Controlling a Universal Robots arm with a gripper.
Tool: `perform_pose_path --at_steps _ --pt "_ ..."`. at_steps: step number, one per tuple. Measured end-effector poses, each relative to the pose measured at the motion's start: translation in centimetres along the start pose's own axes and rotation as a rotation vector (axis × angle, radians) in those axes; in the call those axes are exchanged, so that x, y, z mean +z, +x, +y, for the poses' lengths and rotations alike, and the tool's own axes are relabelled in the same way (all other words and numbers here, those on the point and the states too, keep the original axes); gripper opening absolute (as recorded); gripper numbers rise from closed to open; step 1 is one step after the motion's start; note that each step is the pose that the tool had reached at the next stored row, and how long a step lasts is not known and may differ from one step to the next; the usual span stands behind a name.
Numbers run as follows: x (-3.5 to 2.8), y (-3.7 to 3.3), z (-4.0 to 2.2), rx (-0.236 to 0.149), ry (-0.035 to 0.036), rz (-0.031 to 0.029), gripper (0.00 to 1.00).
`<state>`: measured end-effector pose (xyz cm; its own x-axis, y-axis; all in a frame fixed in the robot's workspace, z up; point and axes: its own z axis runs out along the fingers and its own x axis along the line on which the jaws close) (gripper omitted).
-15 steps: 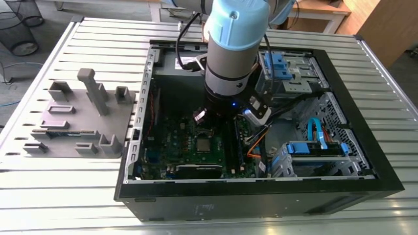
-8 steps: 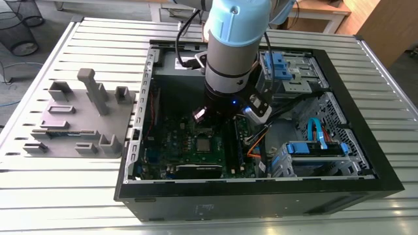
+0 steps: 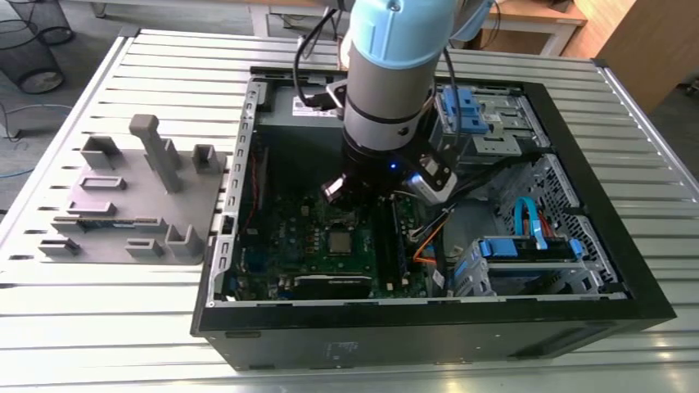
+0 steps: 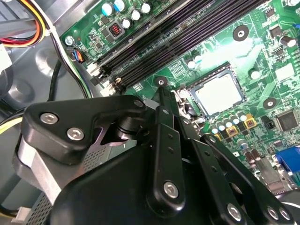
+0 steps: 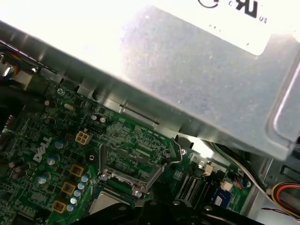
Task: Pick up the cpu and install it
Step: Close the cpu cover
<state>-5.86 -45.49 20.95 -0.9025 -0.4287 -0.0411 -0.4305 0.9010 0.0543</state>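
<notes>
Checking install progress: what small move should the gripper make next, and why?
Probably a short lift straight up: the cpu already lies flat in its socket, the hinged frame is open, and the gripper hovers close beside the socket.

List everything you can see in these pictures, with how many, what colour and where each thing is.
cpu: one, dull silver, lying in the socket on the motherboard.
socket frame: one, silver, swung open next to the cpu.
motherboard: one, green, on the floor of the computer case.
memory slots: several, black, in long rows alongside the socket.
power supply: one, silver, inside the case at the motherboard's edge.
drive latches: two, blue, on the case's side toward the exterior view's right.
computer case: one, black, open on the table.
fixture tray: one, grey, on the exterior view's left of the case.
table: one, silvery, slatted.
arm: one, light blue and grey, reaching into the case.
gripper: one, black, over the motherboard near the socket.
</notes>
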Motion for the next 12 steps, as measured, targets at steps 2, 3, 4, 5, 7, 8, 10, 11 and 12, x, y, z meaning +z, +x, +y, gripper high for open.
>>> perform_pose_path --at_steps 2,3,4,5,7,8,10,11,12 --pt "-0.16 -0.01 0.01 0.0 0.0 0.0 0.11" --pt "-0.24 -0.01 0.01 0.0 -0.0001 0.0 0.11" --pt "-0.31 -0.01 0.01 0.0 0.0 0.0 0.11" --pt "-0.39 -0.01 0.01 0.0 0.0 0.0001 0.11" --pt "-0.53 -0.02 0.01 0.0 0.0 0.0 0.11" --pt "-0.6 -0.02 0.01 0.0 0.0 0.0 0.11" --pt "-0.73 -0.02 0.02 0.0 0.0 0.0001 0.11" --pt "-0.8 -0.02 0.02 0.0 0.0 0.0001 0.11" --pt "-0.86 -0.02 0.02 0.0 0.0 0.0001 0.11"
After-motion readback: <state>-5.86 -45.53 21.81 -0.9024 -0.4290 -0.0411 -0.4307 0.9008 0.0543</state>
